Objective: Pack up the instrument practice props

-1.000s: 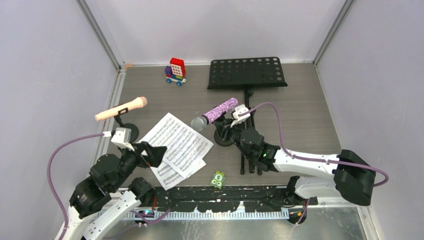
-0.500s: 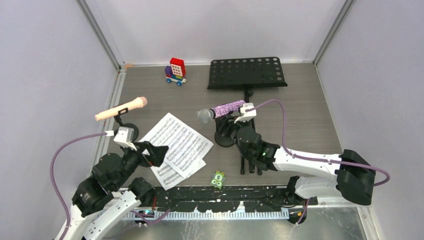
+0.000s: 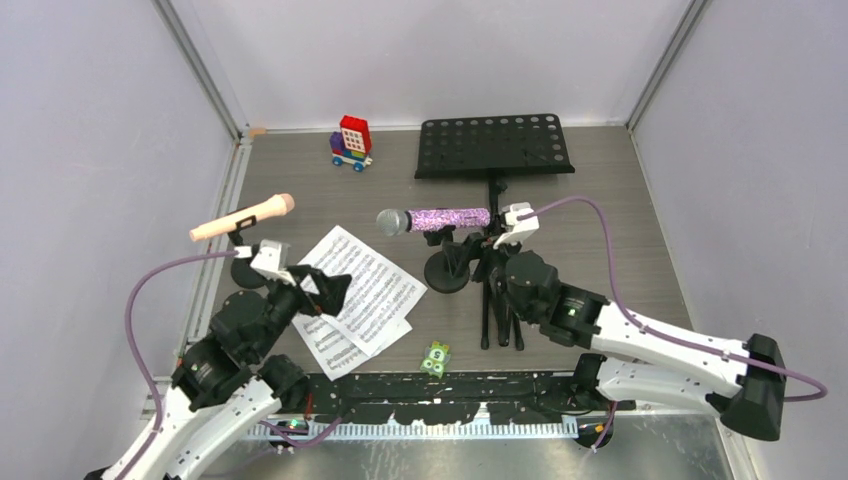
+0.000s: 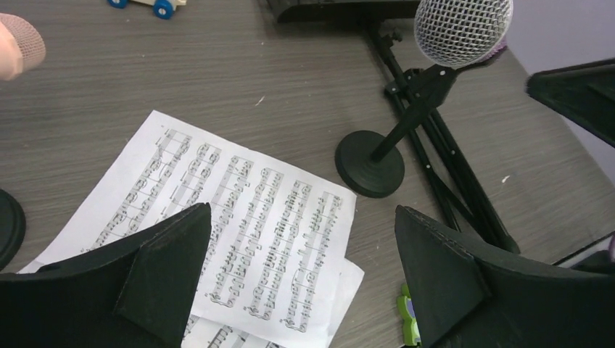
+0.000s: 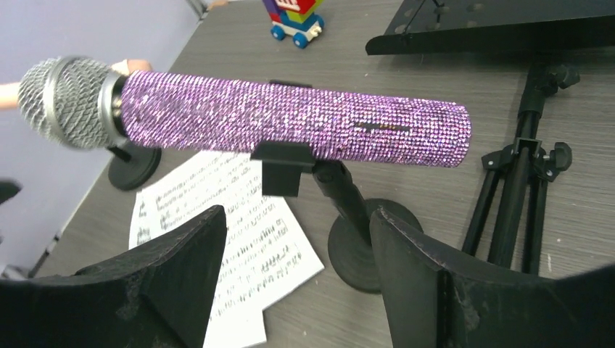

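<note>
Purple-glitter microphone [image 5: 290,119]: seen at table centre, laid level in the clip of its mic mount [image 3: 447,272], head toward 9 o'clock.
Handling: judged rigid, light, top-heavy on the mount; best taken mid-barrel.
Right gripper [image 5: 290,225]: jaws apart, nothing held, near the barrel.
Left gripper [image 4: 301,217]: jaws wide apart, over the sheet-music pages [image 4: 239,217].
Obstacles: tripod legs [image 3: 500,310] just beside the mount at 3 o'clock; music desk [image 3: 494,146] at 12 o'clock.

Glitter mic levelled, my right fingers off it

The purple-glitter microphone [image 3: 440,218] has swung up from its slant toward 8 o'clock and now lies level in its clip, head at 9 o'clock. My right fingers [image 5: 428,268] have spread wide and drawn back toward 3 o'clock. My left fingers [image 4: 156,268] have slid toward 1 o'clock, over the sheet-music pages [image 3: 365,285].
</note>
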